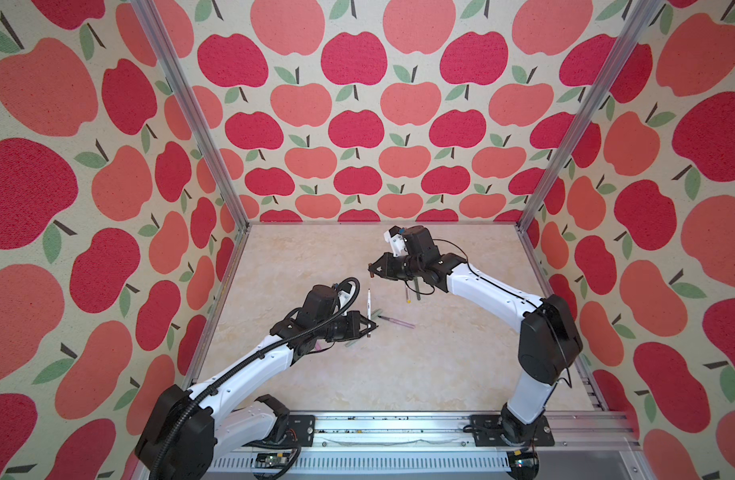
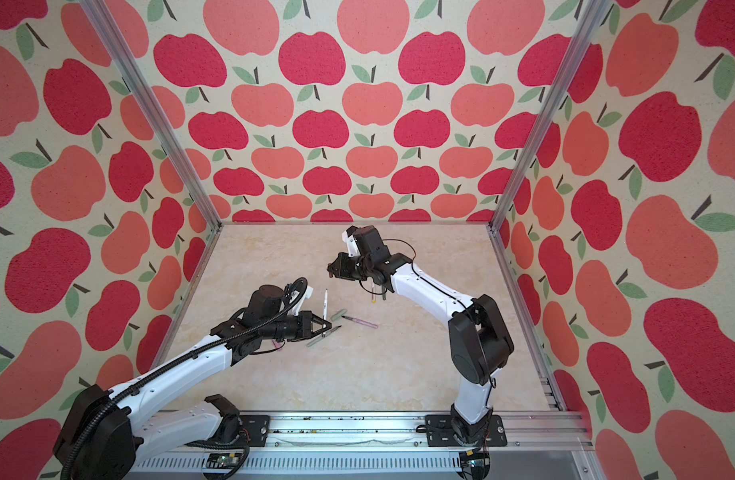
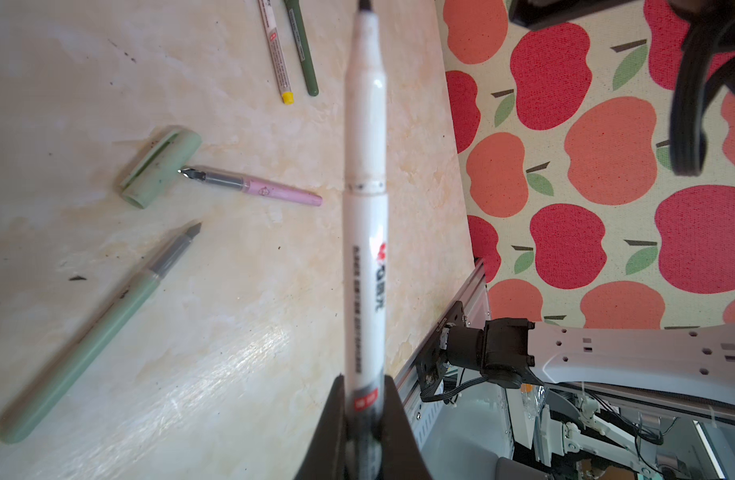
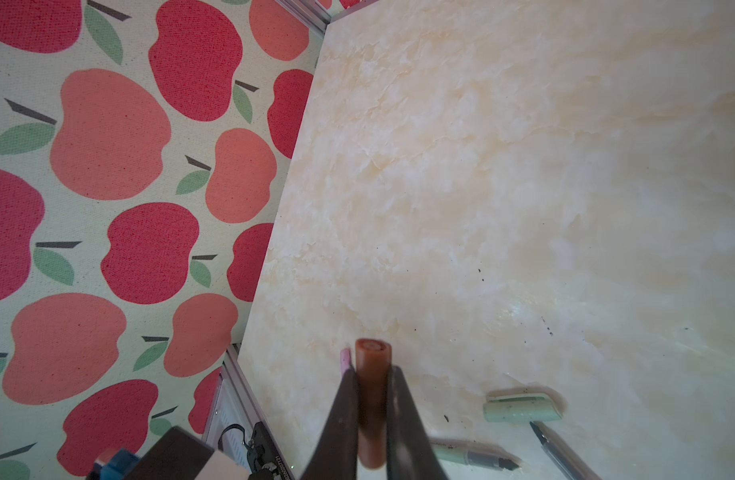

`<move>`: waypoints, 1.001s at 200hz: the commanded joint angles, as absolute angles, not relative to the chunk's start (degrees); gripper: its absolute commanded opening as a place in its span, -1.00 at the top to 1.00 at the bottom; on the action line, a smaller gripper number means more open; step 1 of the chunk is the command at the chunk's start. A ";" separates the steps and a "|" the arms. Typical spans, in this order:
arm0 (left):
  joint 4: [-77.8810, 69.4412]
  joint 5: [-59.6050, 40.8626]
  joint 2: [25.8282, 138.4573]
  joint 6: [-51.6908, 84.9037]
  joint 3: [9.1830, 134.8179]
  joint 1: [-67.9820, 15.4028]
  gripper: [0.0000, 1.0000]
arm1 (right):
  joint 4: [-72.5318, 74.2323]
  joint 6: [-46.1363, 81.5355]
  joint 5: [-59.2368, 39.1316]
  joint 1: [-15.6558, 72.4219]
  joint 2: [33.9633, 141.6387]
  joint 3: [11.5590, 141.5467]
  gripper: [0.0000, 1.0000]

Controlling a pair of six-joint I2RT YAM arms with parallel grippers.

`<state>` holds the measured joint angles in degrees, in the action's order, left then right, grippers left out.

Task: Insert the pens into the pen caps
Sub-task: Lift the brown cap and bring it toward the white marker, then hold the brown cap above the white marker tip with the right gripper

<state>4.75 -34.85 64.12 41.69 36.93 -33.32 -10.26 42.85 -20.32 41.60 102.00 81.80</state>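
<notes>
My left gripper (image 3: 363,386) is shut on the back end of a white pen (image 3: 365,208), which sticks up with its dark tip away from the jaws; it shows in a top view too, as white pen (image 1: 369,307). My right gripper (image 4: 372,370) is shut on a brown pen cap (image 4: 373,353), held above the table behind the left gripper (image 1: 372,328). On the table lie a pale green cap (image 3: 160,166), a pink pen (image 3: 270,192) with its tip at that cap, and a pale green pen (image 3: 87,345).
A white pen with a yellow end (image 3: 276,50) and a dark green pen (image 3: 303,50) lie side by side under the right arm (image 1: 482,286). A pink piece (image 4: 346,359) shows behind one right finger. Apple-patterned walls and metal posts (image 1: 536,208) enclose the table.
</notes>
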 commanded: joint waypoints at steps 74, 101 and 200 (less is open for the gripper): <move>1.41 -32.22 65.59 42.35 39.64 -33.61 1.00 | -4.26 48.56 -24.39 41.71 98.11 79.11 0.82; 1.52 -31.82 65.52 42.42 39.73 -33.59 1.00 | -4.00 48.54 -24.53 41.75 97.65 78.26 0.83; 1.30 -31.53 65.63 42.45 39.99 -33.66 1.00 | -5.65 46.85 -23.99 42.89 97.52 77.65 0.84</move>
